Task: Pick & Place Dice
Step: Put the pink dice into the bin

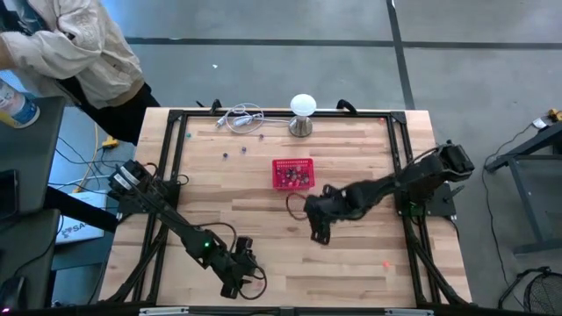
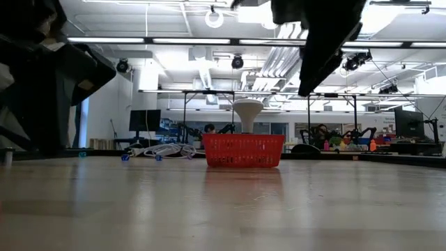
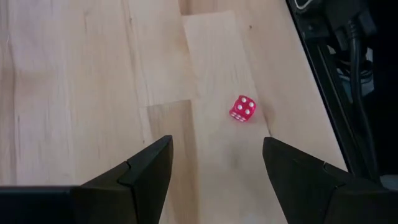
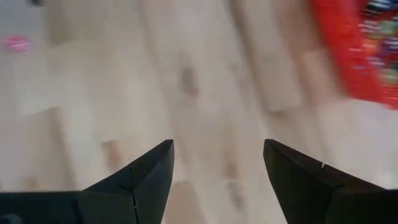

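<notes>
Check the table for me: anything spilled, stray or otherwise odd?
Yes: several dice lie loose outside the red basket. A pink die sits ahead of the open left end effector; another is near the right front edge, and small ones are left of the basket. A white cable lies beside the lamp.

1. The table (image 1: 263,263) is pale wooden planks joined in butcher-block strips, smooth with a soft satin sheen.
2. The red die (image 3: 242,109) looks like translucent glossy plastic with white pips.
3. The basket (image 2: 243,150) is red plastic mesh, fairly matt.
4. The lamp (image 1: 302,106) has a smooth matt white globe on a shiny metal base.
5. The left gripper (image 3: 214,174) and the right gripper (image 4: 214,174) have dark matt plastic-looking fingers.
6. The frame (image 1: 263,114) round the tabletop is black matt metal bar.
7. The person's jacket (image 1: 79,44) is light crumpled cloth.
</notes>
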Controlling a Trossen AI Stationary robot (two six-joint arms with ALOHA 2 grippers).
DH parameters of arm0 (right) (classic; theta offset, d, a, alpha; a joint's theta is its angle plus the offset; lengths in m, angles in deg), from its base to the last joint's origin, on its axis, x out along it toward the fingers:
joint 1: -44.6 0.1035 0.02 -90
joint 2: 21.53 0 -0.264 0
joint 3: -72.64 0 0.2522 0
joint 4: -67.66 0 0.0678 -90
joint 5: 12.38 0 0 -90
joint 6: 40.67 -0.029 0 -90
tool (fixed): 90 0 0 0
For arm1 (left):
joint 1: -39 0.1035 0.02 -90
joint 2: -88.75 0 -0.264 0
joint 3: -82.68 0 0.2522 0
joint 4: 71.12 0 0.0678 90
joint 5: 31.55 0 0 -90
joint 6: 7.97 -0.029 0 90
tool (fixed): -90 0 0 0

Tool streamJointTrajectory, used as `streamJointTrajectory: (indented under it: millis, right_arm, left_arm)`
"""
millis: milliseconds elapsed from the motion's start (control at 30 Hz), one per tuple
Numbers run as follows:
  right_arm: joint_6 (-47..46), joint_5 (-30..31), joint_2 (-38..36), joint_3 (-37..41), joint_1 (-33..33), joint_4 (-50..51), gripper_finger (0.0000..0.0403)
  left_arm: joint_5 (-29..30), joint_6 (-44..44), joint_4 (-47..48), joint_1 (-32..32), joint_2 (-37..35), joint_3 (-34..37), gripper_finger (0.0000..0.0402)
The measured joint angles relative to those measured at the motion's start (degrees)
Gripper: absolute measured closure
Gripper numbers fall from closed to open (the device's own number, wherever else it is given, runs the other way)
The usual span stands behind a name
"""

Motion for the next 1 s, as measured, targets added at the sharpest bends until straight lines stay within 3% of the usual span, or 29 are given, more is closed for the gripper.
streamJointTrajectory:
  millis: [167, 500, 1000]
  right_arm:
    - [-4.5, 2.2, 0.0, 0.0, 7.7, -4.2, 0.0163]
    - [-12.8, 20.3, 0.1, 0.0, 22.8, -13.7, 0.0163]
    - [-11.6, 23.8, 0.3, 0.0, 29.4, -25.8, 0.0163]
  left_arm:
    - [0.7, 0.7, 0.1, -0.6, 0.0, 0.0, 0.0161]
    - [7.5, -0.2, -0.2, -4.7, 0.4, 0.0, 0.0161]
    - [9.2, -6.2, -10.6, -4.7, 9.0, -0.2, 0.0161]
